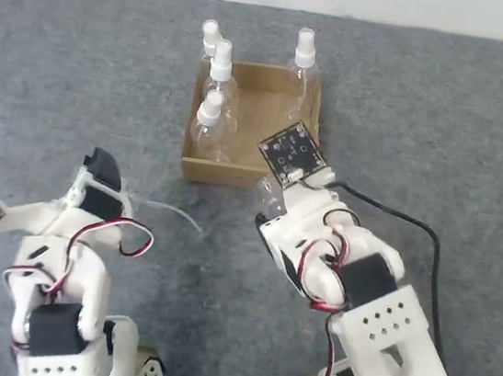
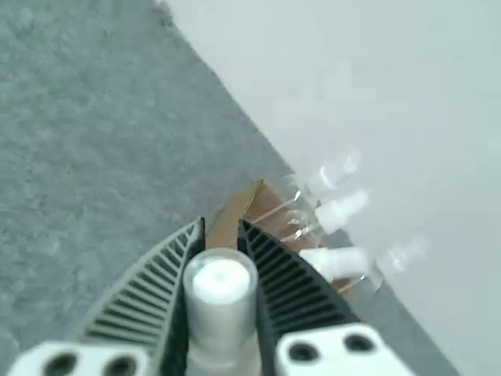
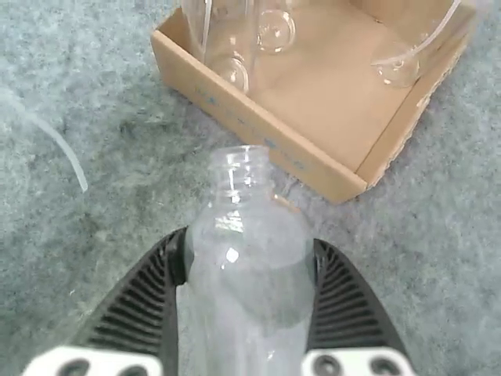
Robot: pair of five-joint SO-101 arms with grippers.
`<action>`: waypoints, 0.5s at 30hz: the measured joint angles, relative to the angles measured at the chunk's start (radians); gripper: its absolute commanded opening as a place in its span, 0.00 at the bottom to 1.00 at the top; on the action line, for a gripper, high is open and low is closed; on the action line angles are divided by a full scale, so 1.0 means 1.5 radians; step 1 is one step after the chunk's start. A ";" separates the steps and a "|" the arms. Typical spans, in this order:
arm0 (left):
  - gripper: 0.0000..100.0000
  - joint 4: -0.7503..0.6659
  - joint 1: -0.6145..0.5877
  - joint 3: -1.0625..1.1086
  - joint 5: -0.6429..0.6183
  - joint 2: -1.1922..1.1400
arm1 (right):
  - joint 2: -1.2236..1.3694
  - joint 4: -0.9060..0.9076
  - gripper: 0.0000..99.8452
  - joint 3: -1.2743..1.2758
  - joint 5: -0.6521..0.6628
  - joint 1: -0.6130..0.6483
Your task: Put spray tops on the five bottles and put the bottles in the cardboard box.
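The cardboard box (image 1: 197,168) stands at the middle back and holds several clear bottles (image 1: 214,118) with white spray tops on them. In front of the box's near wall (image 3: 258,137), my right gripper (image 3: 246,262) is shut on a clear bottle (image 3: 244,235) with an open neck; this bottle (image 1: 270,198) pokes out below the wrist camera. My left gripper (image 2: 221,258) is shut on a white spray top (image 2: 221,286), off to the left of the box. The spray top's thin tube (image 1: 174,212) trails toward the right arm.
Grey carpet (image 1: 445,130) covers the table on all sides of the box. A black cable (image 1: 417,230) runs along the right arm. Beyond the carpet's far edge is a pale wall (image 2: 376,78).
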State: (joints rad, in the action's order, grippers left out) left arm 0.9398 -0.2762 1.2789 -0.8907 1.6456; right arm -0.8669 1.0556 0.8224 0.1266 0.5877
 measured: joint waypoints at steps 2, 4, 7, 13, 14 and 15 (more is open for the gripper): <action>0.01 -0.018 -0.002 0.000 -0.004 0.010 | -0.027 -0.023 0.01 0.030 0.002 0.001; 0.01 -0.029 -0.004 0.000 -0.004 0.025 | -0.054 -0.034 0.01 0.049 0.002 0.009; 0.01 -0.045 -0.004 0.000 -0.004 0.047 | -0.090 -0.042 0.01 0.071 0.004 0.027; 0.01 -0.089 -0.004 0.000 -0.004 0.096 | -0.130 -0.082 0.01 0.120 0.028 0.031; 0.01 -0.091 -0.004 0.000 -0.004 0.102 | -0.138 -0.090 0.01 0.130 0.029 0.031; 0.01 -0.092 -0.003 -0.001 -0.004 0.104 | -0.146 -0.099 0.01 0.140 0.030 0.031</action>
State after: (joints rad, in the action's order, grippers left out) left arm 0.8017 -0.2808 1.2774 -0.8968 1.8021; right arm -1.0863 0.9068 1.0326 0.1711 0.6337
